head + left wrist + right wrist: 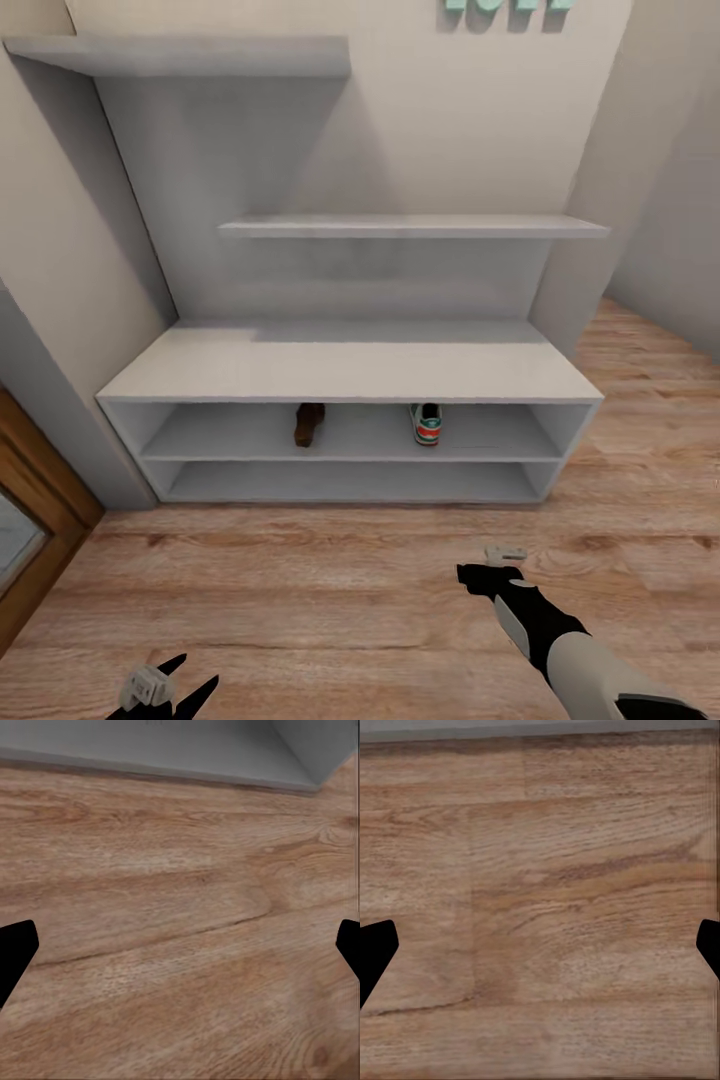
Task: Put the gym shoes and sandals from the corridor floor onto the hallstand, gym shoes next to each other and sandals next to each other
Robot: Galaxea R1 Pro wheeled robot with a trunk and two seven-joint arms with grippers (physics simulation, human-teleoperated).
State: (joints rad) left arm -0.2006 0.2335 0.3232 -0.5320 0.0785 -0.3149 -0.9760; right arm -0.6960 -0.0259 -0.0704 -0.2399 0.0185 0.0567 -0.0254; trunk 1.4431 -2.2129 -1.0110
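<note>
The hallstand [350,365] stands against the wall straight ahead in the head view. On the upper of its two low shelves sit one brown sandal [309,424], left of centre, and one gym shoe [427,424], right of centre, with a wide gap between them. My left gripper [195,672] hangs open over the corridor floor [330,590] at the lower left. My right gripper [488,577] is open above the floor at the lower right, well short of the rack. Both wrist views show wide-apart black fingertips [16,945] [376,945] with only bare planks [180,907] [540,907] between them.
Two staggered wall shelves [410,226] rise above the bench, with mint-green letters [505,5] at the top edge. A wooden door frame [40,500] borders the left. A wall corner [590,290] closes the right, with more floor [650,420] beyond it.
</note>
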